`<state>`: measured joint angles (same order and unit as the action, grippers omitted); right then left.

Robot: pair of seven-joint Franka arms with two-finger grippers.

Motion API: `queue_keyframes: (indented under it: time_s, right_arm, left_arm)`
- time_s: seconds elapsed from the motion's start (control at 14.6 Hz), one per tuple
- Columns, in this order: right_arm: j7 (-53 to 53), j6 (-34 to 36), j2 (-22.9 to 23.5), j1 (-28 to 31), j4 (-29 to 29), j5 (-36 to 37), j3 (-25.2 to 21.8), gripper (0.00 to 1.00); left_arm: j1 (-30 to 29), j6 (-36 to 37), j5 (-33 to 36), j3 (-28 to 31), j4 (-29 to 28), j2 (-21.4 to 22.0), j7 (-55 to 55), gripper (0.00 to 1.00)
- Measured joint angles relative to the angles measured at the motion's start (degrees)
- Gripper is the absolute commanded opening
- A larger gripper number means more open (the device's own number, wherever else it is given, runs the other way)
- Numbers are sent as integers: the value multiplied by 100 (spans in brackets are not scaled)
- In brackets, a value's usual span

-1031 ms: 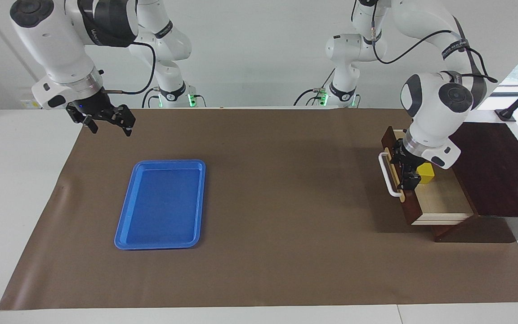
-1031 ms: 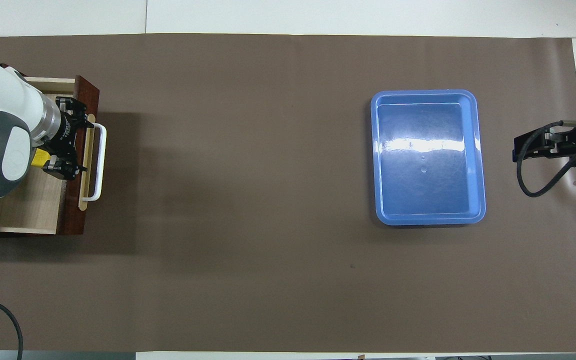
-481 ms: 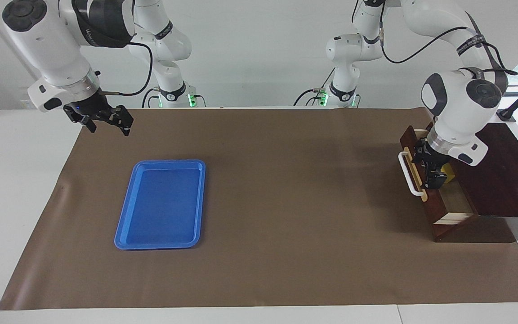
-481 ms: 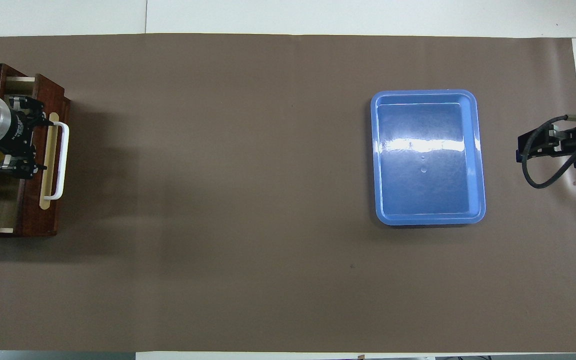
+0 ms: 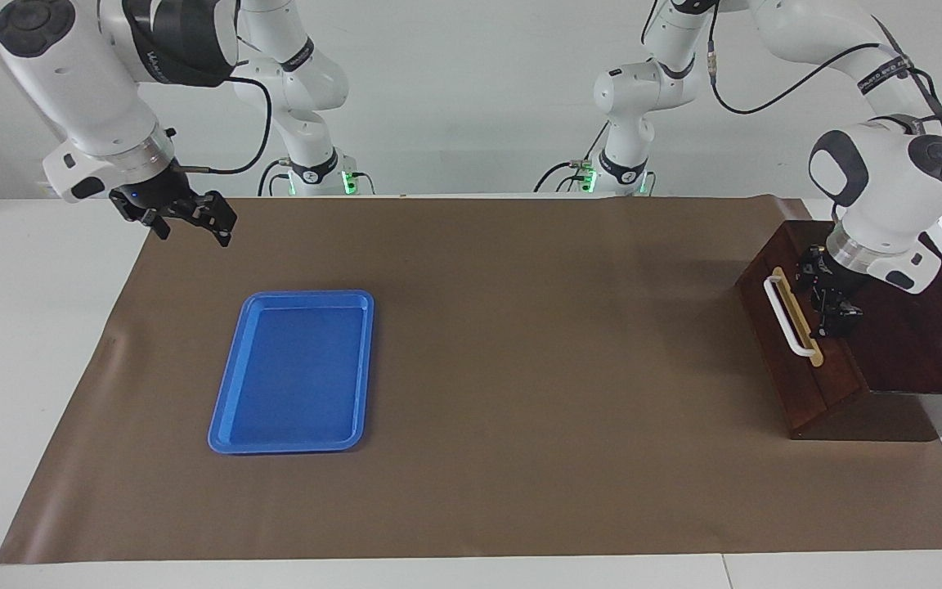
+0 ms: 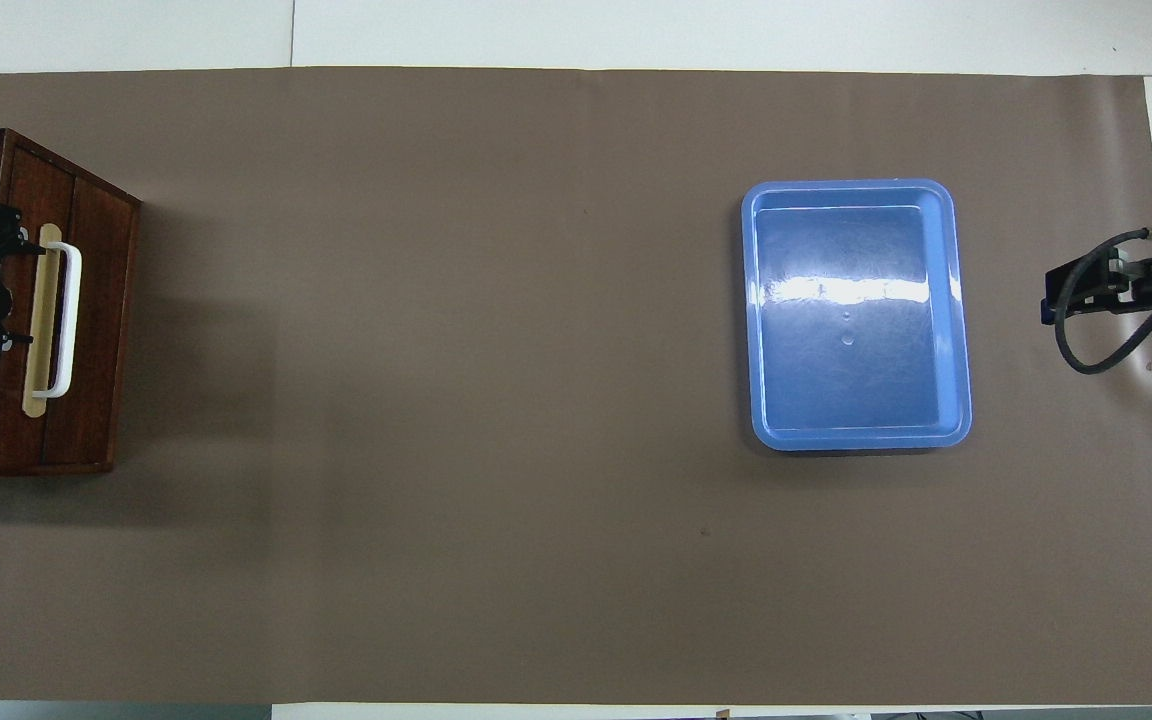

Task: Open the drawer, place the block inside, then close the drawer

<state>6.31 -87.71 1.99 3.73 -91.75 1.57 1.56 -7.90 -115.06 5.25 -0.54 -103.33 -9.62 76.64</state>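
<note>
At the left arm's end of the table, the drawer [image 5: 794, 327] has been pushed shut by the left gripper [image 5: 829, 301], jaws spread and empty. The block is hidden, presumably inside. The right gripper [image 5: 185, 219] waits, open, near the tray [image 5: 291, 372].

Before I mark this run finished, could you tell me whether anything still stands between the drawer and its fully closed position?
Nothing visible does. The drawer front sits flush with the wooden box, no pale interior showing. The left gripper is over the box top by the handle; the right gripper waits.

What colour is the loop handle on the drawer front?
White, mounted on a tan strip; the handle shows best in the facing view.
</note>
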Motion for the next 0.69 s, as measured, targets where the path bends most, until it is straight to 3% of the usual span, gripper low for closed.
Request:
queue_keyframes:
  time_s: [0.41,0.69]
  right_arm:
    - [0,0,0,0,3,0,6,100]
    - [0,1,0,0,5,0,6,100]
  left_arm:
    - [14,132,45,-25,25,5,-228,100]
    - [50,771,53,-93,150,291,-1449,100]
